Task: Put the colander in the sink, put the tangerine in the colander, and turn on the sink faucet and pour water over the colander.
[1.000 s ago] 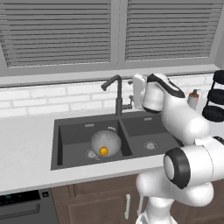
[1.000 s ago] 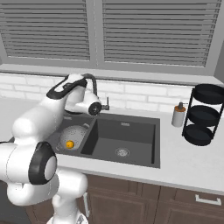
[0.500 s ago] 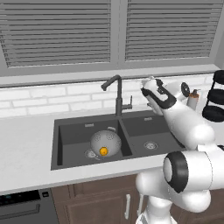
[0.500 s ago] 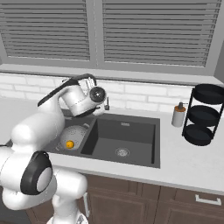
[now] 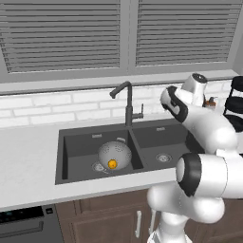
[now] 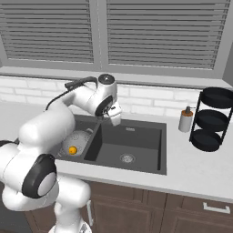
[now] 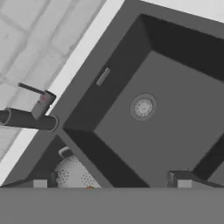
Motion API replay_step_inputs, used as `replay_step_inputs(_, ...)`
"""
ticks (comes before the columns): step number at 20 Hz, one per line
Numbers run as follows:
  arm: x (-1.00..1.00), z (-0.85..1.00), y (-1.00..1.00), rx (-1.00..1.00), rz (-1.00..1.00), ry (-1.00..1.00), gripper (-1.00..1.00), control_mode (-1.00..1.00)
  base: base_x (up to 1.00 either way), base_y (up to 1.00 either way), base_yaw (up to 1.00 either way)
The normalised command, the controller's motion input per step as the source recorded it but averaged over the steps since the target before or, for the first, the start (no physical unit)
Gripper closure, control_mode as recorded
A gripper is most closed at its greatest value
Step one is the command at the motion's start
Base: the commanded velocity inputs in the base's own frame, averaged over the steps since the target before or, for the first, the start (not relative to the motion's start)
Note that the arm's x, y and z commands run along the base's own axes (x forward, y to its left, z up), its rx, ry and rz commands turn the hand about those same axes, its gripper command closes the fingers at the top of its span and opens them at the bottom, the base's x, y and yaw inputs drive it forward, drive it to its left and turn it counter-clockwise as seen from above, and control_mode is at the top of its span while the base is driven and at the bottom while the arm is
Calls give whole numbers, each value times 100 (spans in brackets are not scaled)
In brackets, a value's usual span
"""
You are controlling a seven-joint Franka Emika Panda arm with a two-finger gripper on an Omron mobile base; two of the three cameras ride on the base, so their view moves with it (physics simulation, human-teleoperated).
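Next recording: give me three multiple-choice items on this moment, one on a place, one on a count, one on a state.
1. Where is the tangerine?
A. on the counter
B. in the colander
C. in the right basin

2. How many basins does the sink have?
A. one
B. two
C. three

3. How is the gripper?
A. open, holding nothing
B. shut on the tangerine
C. shut on the faucet lever

Answers: 1 B, the orange fruit lies inside the pierced bowl in the left basin. 2 B, a divider splits it and each basin has a drain. 3 A, the fingers stand wide apart above the sink with nothing between them.
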Motion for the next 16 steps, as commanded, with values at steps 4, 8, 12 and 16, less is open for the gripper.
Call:
replay_step_inputs(4,1,-49,0,-15,51,13,-100,-100,0,0,0)
replay_step_inputs(8,0,-48,0,-6,63,-10,-100,-100,0,0,0)
replay_step_inputs(12,0,-46,0,-8,60,-32,-100,-100,0,0,0)
replay_step_inputs(16,0,-36,0,-11,57,-41,-100,-100,0,0,0)
